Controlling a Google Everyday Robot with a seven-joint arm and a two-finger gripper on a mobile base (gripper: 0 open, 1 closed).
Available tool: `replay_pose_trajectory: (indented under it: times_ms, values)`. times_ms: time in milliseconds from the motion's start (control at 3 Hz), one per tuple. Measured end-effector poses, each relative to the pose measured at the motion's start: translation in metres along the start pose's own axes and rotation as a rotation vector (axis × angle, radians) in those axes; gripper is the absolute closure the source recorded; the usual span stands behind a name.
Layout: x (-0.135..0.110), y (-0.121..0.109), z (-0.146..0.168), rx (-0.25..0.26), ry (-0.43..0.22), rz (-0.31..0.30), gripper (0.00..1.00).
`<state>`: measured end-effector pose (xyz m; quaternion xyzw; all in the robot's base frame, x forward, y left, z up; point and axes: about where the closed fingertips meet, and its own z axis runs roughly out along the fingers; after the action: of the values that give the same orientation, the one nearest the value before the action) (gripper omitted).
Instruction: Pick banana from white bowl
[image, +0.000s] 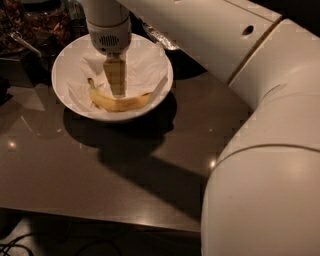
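The white bowl stands on the dark table at the upper left, lined with crumpled white paper. The banana lies curved along the bowl's near inner side, its dark stem end pointing left. My gripper reaches straight down into the bowl from above. Its tan fingers end just over the middle of the banana and hide a bit of it. The wrist housing covers the bowl's far rim.
The dark glossy table runs to a front edge near the bottom. A silver-lined bag peeks out behind the bowl. Dark clutter sits at the back left. My white arm fills the right side.
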<state>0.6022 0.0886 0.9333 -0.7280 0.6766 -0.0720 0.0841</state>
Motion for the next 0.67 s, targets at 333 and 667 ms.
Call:
replay_pose_trajectory:
  times_ms: [333,667]
  values:
    - [-0.004,-0.002,0.014,-0.038,-0.005,-0.014,0.32]
    - [-0.005,-0.004,0.029,-0.074,-0.015,-0.018,0.33]
